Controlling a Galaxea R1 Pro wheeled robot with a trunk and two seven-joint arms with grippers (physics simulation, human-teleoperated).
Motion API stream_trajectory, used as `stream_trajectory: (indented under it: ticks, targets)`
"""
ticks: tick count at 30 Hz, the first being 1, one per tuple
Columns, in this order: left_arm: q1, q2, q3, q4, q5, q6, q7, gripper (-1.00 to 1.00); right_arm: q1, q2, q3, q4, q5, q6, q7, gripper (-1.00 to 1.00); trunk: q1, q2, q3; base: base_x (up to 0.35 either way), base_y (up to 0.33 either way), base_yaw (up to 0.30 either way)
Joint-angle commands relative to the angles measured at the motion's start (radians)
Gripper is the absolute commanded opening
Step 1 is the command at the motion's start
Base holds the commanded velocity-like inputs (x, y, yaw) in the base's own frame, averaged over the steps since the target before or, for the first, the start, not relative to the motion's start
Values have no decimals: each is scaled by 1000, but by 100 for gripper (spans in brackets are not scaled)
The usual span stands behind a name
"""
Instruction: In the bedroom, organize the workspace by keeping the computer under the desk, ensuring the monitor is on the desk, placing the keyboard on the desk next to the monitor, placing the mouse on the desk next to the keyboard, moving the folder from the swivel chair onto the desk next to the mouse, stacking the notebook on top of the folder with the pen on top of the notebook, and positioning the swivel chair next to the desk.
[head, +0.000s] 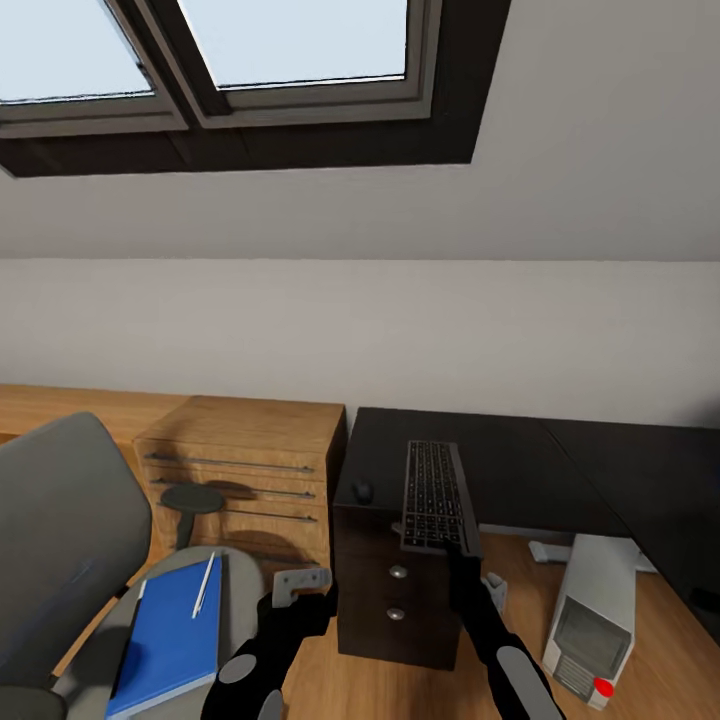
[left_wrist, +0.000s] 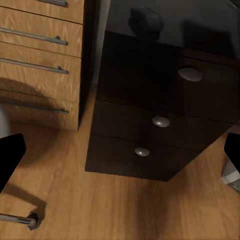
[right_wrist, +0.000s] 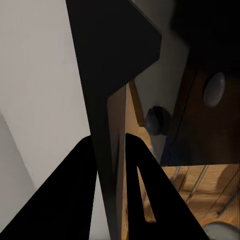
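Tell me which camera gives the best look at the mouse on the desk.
The left wrist view: the mouse sits large and unobstructed on the desk above the drawers. The head view shows the mouse small, beside the keyboard that the right gripper grips. The right wrist view shows it as a dim dark lump behind the keyboard's edge.

A light wooden dresser (head: 245, 470) with long metal drawer handles (left_wrist: 32, 36) is seen against a white wall (head: 400, 320). Above it, a dark-framed skylight (head: 230, 70) is set into the sloped ceiling (head: 600, 150), pale sky being shown through the panes. Wood-plank flooring (left_wrist: 120, 205) is laid below.
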Motion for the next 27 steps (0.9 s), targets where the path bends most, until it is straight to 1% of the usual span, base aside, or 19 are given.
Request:
stream_trajectory:
  ticks: [1,8,11,18,22,23,27]
  targets:
    - [-1,0,-3,-2,10,3,10,100,-1,-1,-3,2,-12,10,7,-100,4,-8,-4,0,0,0]
    - [-1,0,-5,-1,8,2,11,100,-1,-9,-1,4,-9,15,14,-100,31,-57,-26,0,0,0]
    - [-1,0,-5,-1,7,2,11,100,-1,-19,-1,5,-9,17,11,-100,42,-78,-36,0,0,0]
    - [-1,0,-5,-1,9,2,11,100,-1,-20,1,4,-12,14,9,-100,69,-127,-58,0,0,0]
    - [-1,1,-4,-1,10,2,11,100,-1,-20,1,4,-16,15,9,-100,69,-127,-58,0,0,0]
    - [-1,8,8,31,10,1,11,100,-1,-22,-2,4,-14,17,10,-100,69,-127,-58,233,-107,0]
    - [-1,8,9,34,10,0,11,100,-1,-22,-2,4,-14,17,10,-100,69,-127,-58,224,-66,0]
